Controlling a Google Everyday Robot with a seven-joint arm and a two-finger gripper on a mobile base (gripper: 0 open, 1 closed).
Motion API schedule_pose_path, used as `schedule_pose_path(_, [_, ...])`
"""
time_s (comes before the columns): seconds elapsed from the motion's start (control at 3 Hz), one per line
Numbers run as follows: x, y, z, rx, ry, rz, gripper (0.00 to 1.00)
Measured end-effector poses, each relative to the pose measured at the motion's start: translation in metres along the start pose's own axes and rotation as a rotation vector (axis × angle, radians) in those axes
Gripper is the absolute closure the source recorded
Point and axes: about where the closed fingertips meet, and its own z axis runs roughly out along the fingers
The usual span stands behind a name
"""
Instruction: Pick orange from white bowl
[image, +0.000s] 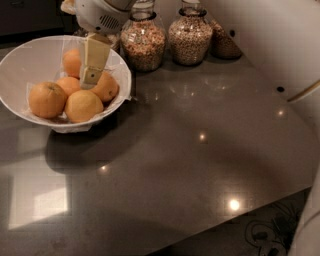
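The white bowl (20, 62) with a crinkled liner sits at the left of the dark counter. It holds several oranges: one at front left (46, 99), one at front middle (83, 105), one at right (107, 87), and others behind. My gripper (91, 75) reaches down from the top, its cream fingers (95, 57) above the bowl, over the middle oranges. It hides part of them.
Three glass jars of grains stand behind the bowl: one (143, 40) right next to it, one (189, 37) further right, one (222, 42) partly hidden behind my arm. The counter's front edge (210, 225) runs diagonally at lower right.
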Motion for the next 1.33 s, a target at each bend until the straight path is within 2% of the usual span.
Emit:
schedule_pose_path(0.67, [-0.005,0.001,0.003,0.008,-0.023,-0.005,0.0])
schedule_pose_path(1.0, [-0.034,0.016,0.038,-0.039,-0.121,-0.04,0.0])
schedule_pose_path(1.33, [-0.063,0.03,0.075,-0.115,-0.181,-0.073,0.19])
